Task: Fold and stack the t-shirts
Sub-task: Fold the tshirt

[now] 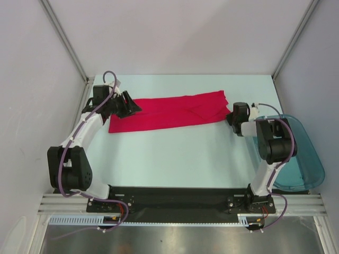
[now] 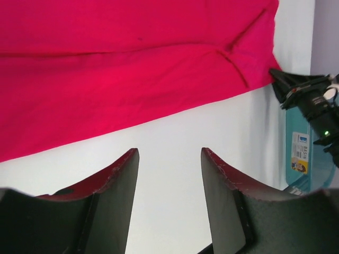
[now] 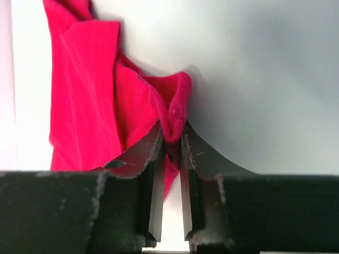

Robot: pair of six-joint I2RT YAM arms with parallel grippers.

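Observation:
One red t-shirt (image 1: pixel 169 111) lies on the white table, folded into a long strip running left to right. My left gripper (image 1: pixel 133 107) is at the strip's left end. In the left wrist view it (image 2: pixel 169 153) is open and empty, with bare table between its fingers and the shirt (image 2: pixel 132 69) just beyond them. My right gripper (image 1: pixel 229 117) is at the strip's right end. In the right wrist view it (image 3: pixel 172 132) is shut on a bunched fold of the shirt's edge (image 3: pixel 90 95), which is lifted slightly.
A translucent teal plastic bin (image 1: pixel 296 159) sits at the right table edge beside the right arm, and shows in the left wrist view (image 2: pixel 299 148). Grey walls enclose the table at the back and on both sides. A black base rail (image 1: pixel 175 196) runs along the near edge.

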